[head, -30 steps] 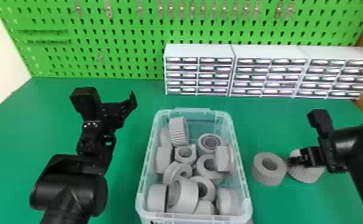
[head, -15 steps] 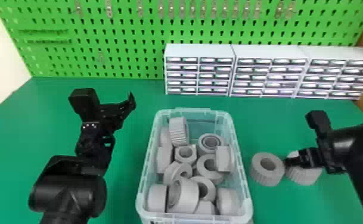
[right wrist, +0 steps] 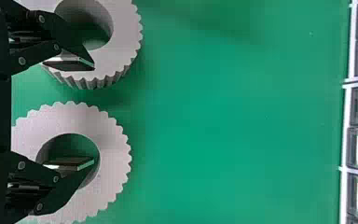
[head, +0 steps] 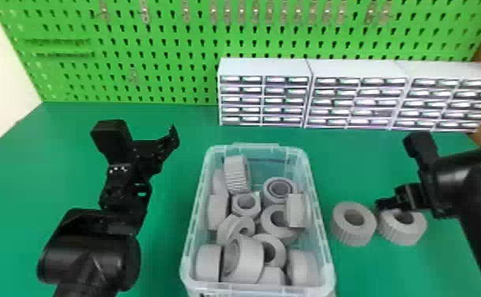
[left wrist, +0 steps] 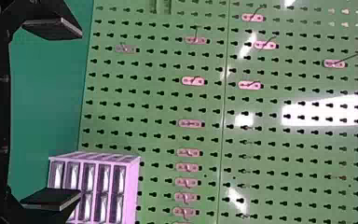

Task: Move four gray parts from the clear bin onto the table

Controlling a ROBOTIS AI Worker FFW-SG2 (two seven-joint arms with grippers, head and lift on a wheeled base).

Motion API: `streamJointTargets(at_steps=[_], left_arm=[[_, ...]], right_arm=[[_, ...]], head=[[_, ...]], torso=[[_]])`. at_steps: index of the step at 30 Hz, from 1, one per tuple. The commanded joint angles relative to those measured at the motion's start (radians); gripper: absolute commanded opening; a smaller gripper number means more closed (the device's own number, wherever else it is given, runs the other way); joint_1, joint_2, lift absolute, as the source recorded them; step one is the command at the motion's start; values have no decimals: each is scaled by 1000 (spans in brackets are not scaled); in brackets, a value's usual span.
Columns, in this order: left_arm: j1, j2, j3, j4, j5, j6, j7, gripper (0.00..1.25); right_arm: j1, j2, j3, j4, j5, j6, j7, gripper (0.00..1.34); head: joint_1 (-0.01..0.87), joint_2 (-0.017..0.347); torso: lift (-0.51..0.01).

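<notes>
In the head view my right gripper (head: 391, 206) stands open over two toothed gray parts on the table, a left one (head: 342, 233) and a right one (head: 405, 233), side by side. In the right wrist view this gripper (right wrist: 70, 114) has one finger at the hole of the right part (right wrist: 107, 154) and the other over the edge of the left part (right wrist: 121, 51). The clear bin (head: 323, 241) holds several gray parts (head: 247, 256). My left gripper (head: 142, 158) is parked left of the bin; in the left wrist view it (left wrist: 53, 113) is open with nothing between its fingers.
White drawer cabinets (head: 265, 67) stand at the back of the green table (head: 180, 114), before a green pegboard (head: 164, 71). The bin lies between the two arms, with the two parts close to its right wall.
The right gripper has shifted slightly left, and the two parts on the table have also slid a little toward the bin. The left arm has barely changed.
</notes>
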Motion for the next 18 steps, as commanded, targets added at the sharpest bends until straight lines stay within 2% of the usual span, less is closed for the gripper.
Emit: streamJointTargets(at_steps=[1, 11, 18], left_arm=[[-1, 0, 0, 0, 1, 0, 0, 1157], [2, 0, 3, 0, -1, 2, 0, 1157], [2, 0, 6, 0, -1, 3, -2, 1157]], right_arm=[[0, 1, 15, -72, 1, 38, 0, 799], [-28, 6, 47, -195, 1, 78, 15, 802], [-61, 9, 81, -214, -50, 38, 15, 802]], head=[[693, 72], [693, 72], [693, 72]], torso=[[-52], [-52], [-52]])
